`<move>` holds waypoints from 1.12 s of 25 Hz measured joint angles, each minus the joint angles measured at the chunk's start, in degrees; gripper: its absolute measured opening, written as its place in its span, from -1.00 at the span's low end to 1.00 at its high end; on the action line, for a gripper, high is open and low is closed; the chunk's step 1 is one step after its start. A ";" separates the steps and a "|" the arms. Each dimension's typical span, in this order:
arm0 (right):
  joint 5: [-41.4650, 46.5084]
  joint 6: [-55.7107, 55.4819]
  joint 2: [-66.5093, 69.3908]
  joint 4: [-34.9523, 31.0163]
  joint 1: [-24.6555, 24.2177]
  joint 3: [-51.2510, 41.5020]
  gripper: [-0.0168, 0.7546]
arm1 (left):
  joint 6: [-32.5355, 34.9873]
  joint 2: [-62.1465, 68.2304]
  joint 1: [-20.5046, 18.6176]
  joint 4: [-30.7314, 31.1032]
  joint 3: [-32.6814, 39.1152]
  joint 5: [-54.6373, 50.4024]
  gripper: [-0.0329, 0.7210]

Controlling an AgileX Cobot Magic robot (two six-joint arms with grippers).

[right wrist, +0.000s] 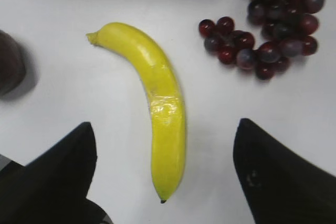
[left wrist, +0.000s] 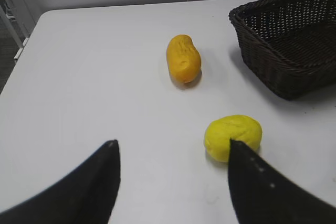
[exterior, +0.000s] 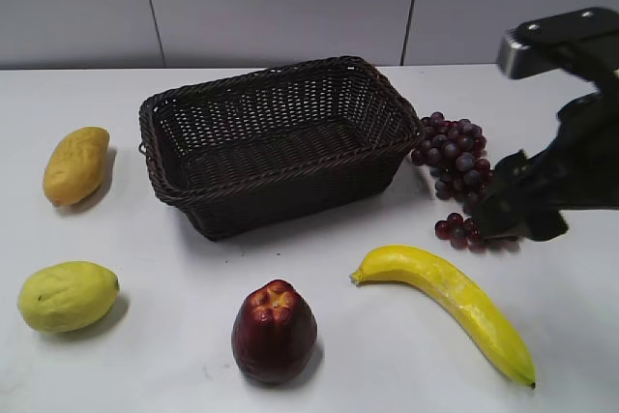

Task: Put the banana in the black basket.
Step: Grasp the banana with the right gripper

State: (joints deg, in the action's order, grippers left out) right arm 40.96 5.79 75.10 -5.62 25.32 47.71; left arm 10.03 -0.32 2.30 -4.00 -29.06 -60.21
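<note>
My right hand (right wrist: 164, 174) hangs over the white bench (exterior: 174, 336) with its fingers (right wrist: 278, 177) spread wide and nothing between them; the banana (right wrist: 157, 103) lies flat on the bench directly below that gap, touching neither finger. Taking the black basket (exterior: 276, 142) as my mark, the banana (exterior: 450, 302) sits on the near side of it, off toward its right corner and well apart from its rim. A dark red fruit (exterior: 274, 331) stands nearer than the basket's front wall, and a bunch of grapes (exterior: 455, 171) lies just beside the basket's right end. My left hand (left wrist: 173, 182) is also wide open and holds nothing, hovering near a yellow-green fruit (left wrist: 232, 136), with a yellow-orange fruit (left wrist: 184, 59) farther out, both left of the basket (left wrist: 289, 40).
</note>
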 joint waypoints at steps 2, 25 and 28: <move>0.00 -0.35 4.56 0.01 1.70 0.98 0.70 | 0.00 0.00 0.00 0.00 0.00 0.00 0.36; -9.47 0.64 30.63 2.79 2.68 5.71 0.59 | 0.00 0.00 0.00 0.00 0.00 0.00 0.36; -10.09 0.64 31.90 2.81 2.68 5.91 0.53 | 0.00 0.00 0.00 0.00 0.00 0.00 0.36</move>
State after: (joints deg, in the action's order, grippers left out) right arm 30.87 6.43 107.01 -2.81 28.00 53.62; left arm 10.03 -0.32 2.30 -4.00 -29.06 -60.21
